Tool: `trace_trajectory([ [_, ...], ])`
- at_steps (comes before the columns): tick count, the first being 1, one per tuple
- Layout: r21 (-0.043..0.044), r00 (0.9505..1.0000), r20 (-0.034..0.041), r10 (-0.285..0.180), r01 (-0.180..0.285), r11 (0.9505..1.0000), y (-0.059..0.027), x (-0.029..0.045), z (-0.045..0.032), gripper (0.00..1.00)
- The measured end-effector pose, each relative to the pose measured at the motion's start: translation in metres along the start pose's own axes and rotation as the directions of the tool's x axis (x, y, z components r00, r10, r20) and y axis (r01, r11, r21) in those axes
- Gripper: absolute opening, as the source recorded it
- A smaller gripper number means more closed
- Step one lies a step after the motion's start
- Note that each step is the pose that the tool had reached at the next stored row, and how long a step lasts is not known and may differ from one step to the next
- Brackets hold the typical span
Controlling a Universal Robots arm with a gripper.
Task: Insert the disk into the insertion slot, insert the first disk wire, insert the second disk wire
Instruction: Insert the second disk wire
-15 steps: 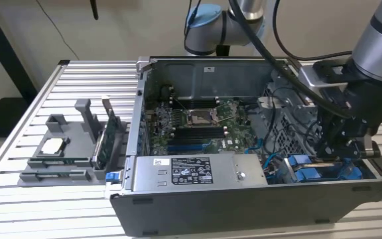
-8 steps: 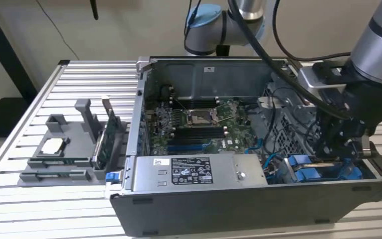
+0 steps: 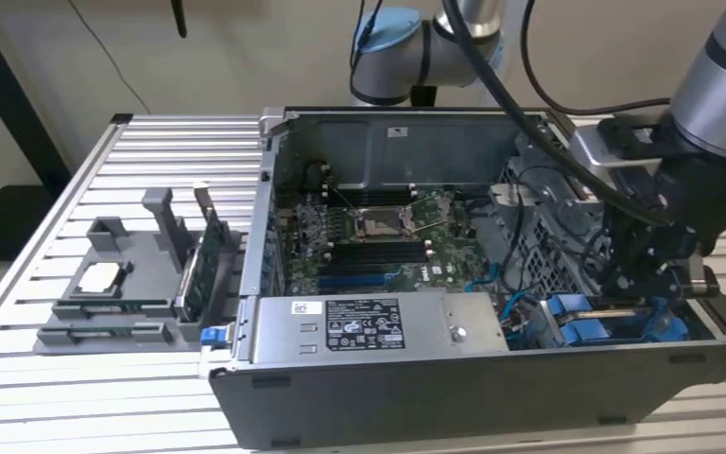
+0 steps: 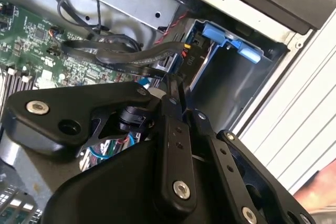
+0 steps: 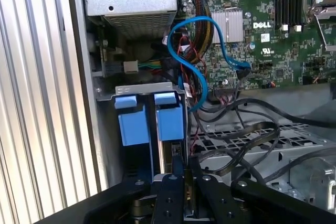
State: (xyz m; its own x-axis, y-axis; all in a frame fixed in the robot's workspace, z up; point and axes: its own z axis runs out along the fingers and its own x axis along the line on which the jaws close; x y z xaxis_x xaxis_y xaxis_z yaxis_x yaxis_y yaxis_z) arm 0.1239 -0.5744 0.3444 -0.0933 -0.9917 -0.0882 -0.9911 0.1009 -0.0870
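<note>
Looking at the exterior view, I see the open computer case lying on the ribbed metal table. My gripper hangs down inside the case at about 4 o'clock from the green board. Right under it are bright blue parts in that corner. That is the disk in its blue frame.

In the first wrist view, the gripper points straight at the blue frame of the disk, and the tips are just beside it. A second blue frame stands next to the first one. Both sit side by side in the insertion slot, under its grey metal edge. I cannot see the silver face of the disk from here.

The fingers are narrow, almost pressed together. I cannot tell if something thin is pinched between them.

A blue wire loops over the board close to the slot. In the second wrist view, flat black wires run past the gripper tips, very near them, but I cannot tell if they touch.

The grey box with the sticker is at 6 o'clock from the board. A grey stand with spare parts is on the table at 9 o'clock, well apart from the case.
</note>
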Motion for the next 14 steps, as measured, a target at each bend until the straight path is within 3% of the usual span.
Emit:
trace_trajectory([
  [14,-0.0044,1.0,-0.0004,0.0,0.0,1.0,-0.0003,0.0002,0.0029,0.16],
])
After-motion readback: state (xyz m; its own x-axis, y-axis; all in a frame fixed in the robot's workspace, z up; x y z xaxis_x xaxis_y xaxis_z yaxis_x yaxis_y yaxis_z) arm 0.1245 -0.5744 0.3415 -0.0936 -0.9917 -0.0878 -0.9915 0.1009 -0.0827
